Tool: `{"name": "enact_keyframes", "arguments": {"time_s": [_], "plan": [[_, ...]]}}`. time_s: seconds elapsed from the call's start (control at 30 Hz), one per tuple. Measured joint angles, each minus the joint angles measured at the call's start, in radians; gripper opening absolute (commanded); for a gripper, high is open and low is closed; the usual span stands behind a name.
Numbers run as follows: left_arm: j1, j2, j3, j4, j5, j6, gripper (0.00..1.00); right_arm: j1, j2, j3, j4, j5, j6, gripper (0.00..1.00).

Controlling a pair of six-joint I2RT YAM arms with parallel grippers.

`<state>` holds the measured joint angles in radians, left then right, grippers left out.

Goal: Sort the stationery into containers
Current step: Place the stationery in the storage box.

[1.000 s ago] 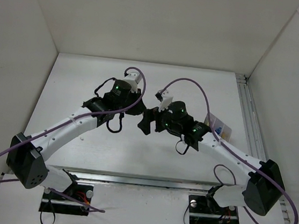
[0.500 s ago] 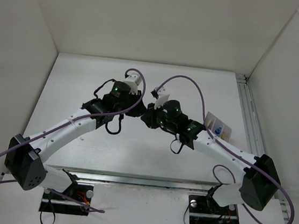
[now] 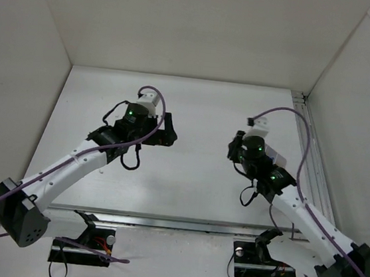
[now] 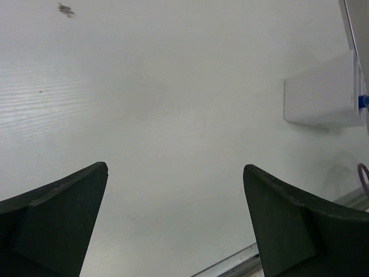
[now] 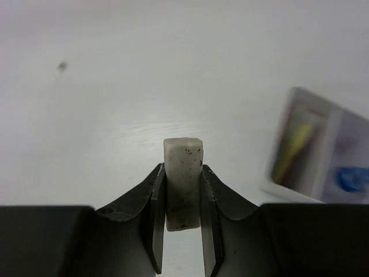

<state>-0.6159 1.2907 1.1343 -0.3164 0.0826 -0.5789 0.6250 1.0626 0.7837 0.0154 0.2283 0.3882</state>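
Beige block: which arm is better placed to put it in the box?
Right. The right gripper is shut on the beige block, with the white box nearby. The left gripper is open and holds nothing.

And they've split! A moment ago the two grippers were nose to nose. Now the left gripper (image 4: 176, 173) has eased back a little to its own side, and the right gripper (image 5: 183, 170) has swung far out to its side, well apart from its partner. The left jaws, pinched together half a second back, stand wide with nothing between them. The right jaws, wide a second ago, are clamped on the tiny beige piece (image 5: 183, 151), upright between the fingertips. The white box (image 5: 320, 153), in plain sight from above before, is now mostly hidden under the right gripper. It sits, blurred, just off to the right of its fingers.
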Motion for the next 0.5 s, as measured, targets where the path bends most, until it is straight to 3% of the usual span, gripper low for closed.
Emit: {"name": "enact_keyframes", "arguments": {"time_s": [0.23, 0.37, 0.5], "plan": [[0.11, -0.175, -0.14, 0.0, -0.092, -0.001, 1.0, -0.351, -0.272, -0.019, -0.238, 0.225, 0.074, 0.02], [0.152, -0.213, -0.206, -0.001, -0.106, -0.002, 1.0, -0.541, -0.214, -0.003, -0.34, 0.223, 0.085, 0.02], [0.193, -0.216, -0.25, -0.004, -0.089, -0.001, 1.0, -0.632, -0.077, 0.006, -0.38, 0.192, 0.087, 0.02]]}}
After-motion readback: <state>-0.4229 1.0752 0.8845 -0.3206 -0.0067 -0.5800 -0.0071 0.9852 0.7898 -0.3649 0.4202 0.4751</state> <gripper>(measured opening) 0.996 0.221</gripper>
